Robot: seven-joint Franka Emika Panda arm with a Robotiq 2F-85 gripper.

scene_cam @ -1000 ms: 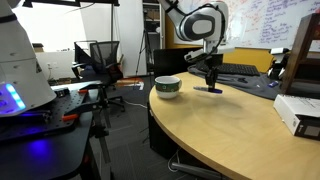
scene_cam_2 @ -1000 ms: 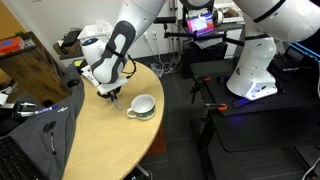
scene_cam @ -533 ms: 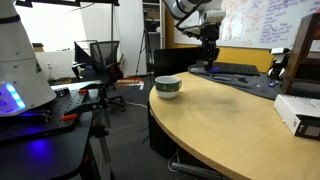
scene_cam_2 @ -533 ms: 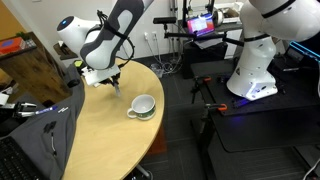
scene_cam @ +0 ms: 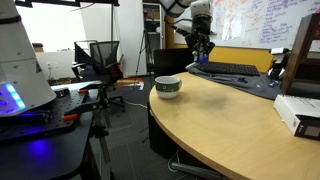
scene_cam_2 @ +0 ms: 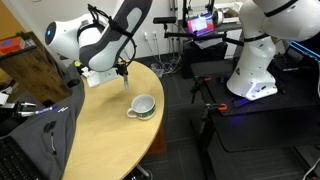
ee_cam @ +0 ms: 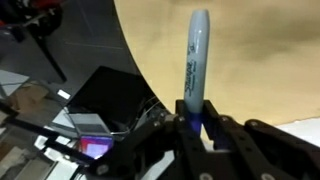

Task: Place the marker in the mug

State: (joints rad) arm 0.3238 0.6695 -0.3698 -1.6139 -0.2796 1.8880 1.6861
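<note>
Gripper (ee_cam: 193, 125) | found clamped on marker (ee_cam: 194, 65), gripped at its blue end, lighter end projecting | suspended above table (scene_cam: 230, 120) | mug (scene_cam_2: 142, 106) seated upright on table, well apart from gripper.

white mug (scene_cam_2: 143, 111) — green patterned band, blue-grey marker (ee_cam: 194, 60)

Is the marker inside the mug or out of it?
Out. The gripper grips the marker up in the air, while the mug sits on the table, apart from it.
</note>
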